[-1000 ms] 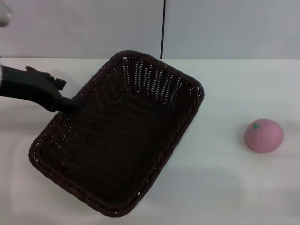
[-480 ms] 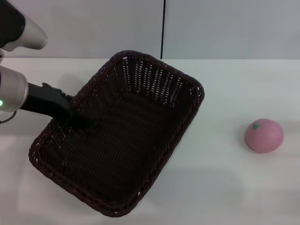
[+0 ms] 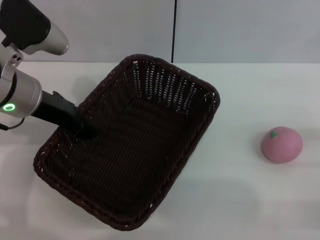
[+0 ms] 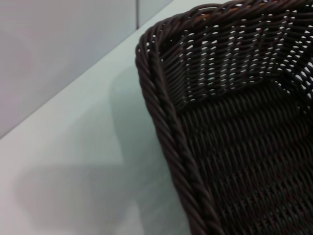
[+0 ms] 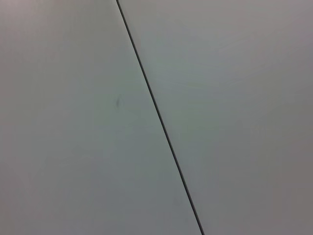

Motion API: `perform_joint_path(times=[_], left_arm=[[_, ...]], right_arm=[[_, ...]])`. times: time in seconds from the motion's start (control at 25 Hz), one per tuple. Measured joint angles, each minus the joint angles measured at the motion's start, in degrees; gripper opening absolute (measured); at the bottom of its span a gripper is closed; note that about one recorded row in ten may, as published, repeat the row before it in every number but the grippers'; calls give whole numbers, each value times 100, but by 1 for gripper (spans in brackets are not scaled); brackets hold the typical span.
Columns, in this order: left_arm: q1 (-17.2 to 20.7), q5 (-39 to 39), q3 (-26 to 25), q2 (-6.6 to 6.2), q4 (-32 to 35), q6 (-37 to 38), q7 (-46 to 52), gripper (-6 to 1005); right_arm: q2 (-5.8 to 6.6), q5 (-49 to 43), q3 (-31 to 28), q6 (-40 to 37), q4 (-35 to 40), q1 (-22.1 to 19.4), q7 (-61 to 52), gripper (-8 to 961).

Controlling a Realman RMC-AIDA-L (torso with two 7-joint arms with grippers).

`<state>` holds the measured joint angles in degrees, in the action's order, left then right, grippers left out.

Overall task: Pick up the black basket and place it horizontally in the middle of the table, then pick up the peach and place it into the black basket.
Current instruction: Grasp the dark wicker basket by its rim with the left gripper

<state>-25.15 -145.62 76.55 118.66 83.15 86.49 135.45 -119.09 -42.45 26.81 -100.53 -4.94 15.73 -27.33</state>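
Your head view: left gripper at black basket left rim, fingers' state can't tell. Basket diagonal on bench; peach well right. Left wrist shows basket rim and inside, table and wall; right wrist only wall.

The left arm shows a glossy black upper housing capped in silver-grey, a silver cylindrical wrist segment bearing a glowing green ring light and two small dark screw holes, and a matte black, angular left gripper body beyond it.
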Motion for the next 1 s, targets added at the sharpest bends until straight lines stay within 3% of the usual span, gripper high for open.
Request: perform_joint_path(times=[0.6, 0.68, 0.96, 1.0], left_arm=[[-248, -22, 237, -8, 305, 149, -224, 274], [-415, -131, 233, -11, 460, 276, -675, 230], [-929, -337, 484, 15, 642, 440, -2161, 216], [-1052, -336, 629, 33, 646, 398, -2713, 213]], right_arm=[[5, 0, -52, 13, 21, -5, 0, 709], [6, 0, -59, -3, 21, -20, 0, 709], [9, -8, -62, -8, 90, -84, -102, 708], [9, -17, -62, 5, 142, -116, -191, 708]])
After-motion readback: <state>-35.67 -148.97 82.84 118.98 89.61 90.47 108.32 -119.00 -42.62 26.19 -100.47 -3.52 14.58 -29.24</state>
